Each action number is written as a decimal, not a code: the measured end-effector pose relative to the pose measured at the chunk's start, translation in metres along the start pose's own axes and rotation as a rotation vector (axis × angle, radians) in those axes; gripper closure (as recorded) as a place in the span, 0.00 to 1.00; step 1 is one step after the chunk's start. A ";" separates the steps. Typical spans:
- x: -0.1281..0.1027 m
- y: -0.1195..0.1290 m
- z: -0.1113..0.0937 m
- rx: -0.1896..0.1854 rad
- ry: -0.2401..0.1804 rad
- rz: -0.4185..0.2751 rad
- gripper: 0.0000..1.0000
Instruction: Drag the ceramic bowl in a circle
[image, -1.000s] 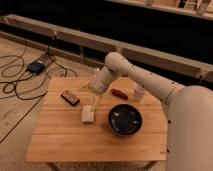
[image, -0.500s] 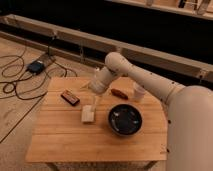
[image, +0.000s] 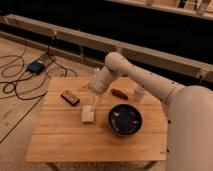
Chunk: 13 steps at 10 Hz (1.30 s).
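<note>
One gripper (image: 93, 101) to log: it points down over the middle of the worktop (image: 60, 140), at the end of the white arm (image: 150, 82) that reaches in from your lower right. It is wide open, and has hold of nothing. In the picture, its tip shows at the far edge of a pale block (image: 88, 115) lying on the wood. You cannot tell whether the two are touching or apart.

Bowl (image: 125, 120): black, glossy and round. It stands upright on the worktop, right of centre. It sits near the pale block, on the block's right and clear of it. It is also clear of the gripper, which is up and to its left. The inside shows bright reflections.

Beyond the bowl, toward the far edge, lies a reddish-brown piece (image: 119, 93). A white cup (image: 138, 93) stands just to its right, under the arm.

Left of the gripper, a dark bar (image: 70, 97) lies flat and slantwise, well apart from the bowl.

Off the worktop, on the floor at left, black cables (image: 12, 82) loop about, and a small blue-grey box (image: 36, 66) sits among them. A long pale ledge (image: 65, 37) runs across the background behind the arm.
</note>
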 end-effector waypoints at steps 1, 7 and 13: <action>0.007 -0.003 -0.004 0.005 0.027 0.000 0.20; 0.074 0.028 -0.017 -0.064 0.224 -0.046 0.20; 0.123 0.057 -0.010 -0.141 0.337 -0.048 0.20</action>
